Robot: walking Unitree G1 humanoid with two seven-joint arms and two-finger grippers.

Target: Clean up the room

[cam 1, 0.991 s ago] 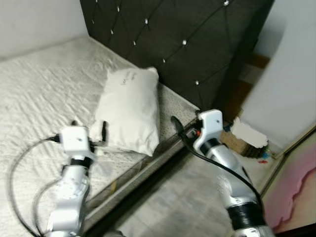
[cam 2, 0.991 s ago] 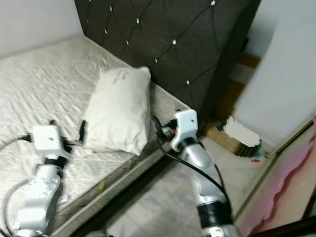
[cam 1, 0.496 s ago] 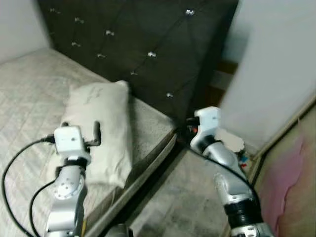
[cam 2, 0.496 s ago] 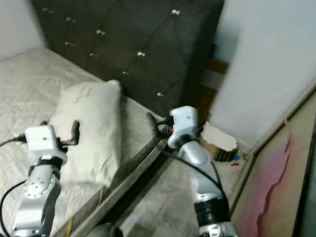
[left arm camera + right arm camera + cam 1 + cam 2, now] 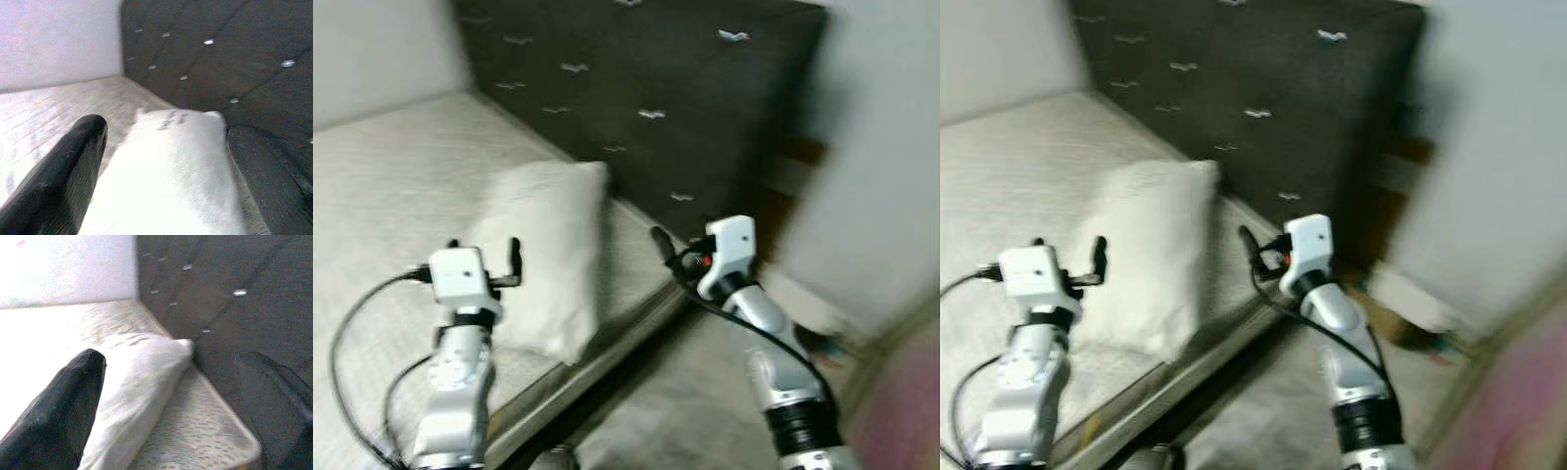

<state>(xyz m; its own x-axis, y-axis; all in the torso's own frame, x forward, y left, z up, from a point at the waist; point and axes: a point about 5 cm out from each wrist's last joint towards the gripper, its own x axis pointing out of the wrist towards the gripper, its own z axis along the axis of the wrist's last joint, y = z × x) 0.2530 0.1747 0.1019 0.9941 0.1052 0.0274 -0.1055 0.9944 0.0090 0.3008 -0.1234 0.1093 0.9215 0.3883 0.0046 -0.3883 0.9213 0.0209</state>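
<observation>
A white pillow (image 5: 548,250) lies on the bed's pale quilted mattress (image 5: 382,176), up against the dark tufted headboard (image 5: 646,88). My left gripper (image 5: 484,250) is raised over the mattress at the pillow's near side, open and holding nothing. In the left wrist view the pillow (image 5: 171,166) lies just beyond the gap between its two black fingers (image 5: 73,166). My right gripper (image 5: 668,250) hovers over the bed's corner beside the pillow, also open and holding nothing. The right wrist view looks across the pillow (image 5: 142,377) toward the headboard (image 5: 220,298).
The bed's side rail (image 5: 597,362) runs diagonally below my arms, with grey floor (image 5: 685,411) to its right. A pale wall (image 5: 891,147) stands at the right, with blurred clutter (image 5: 813,328) at its foot. The whole head view is motion-blurred.
The camera has swung, first right and then back left, so the whole picture shifted and blurred. Both grippers stay raised and open in much the same pose.
</observation>
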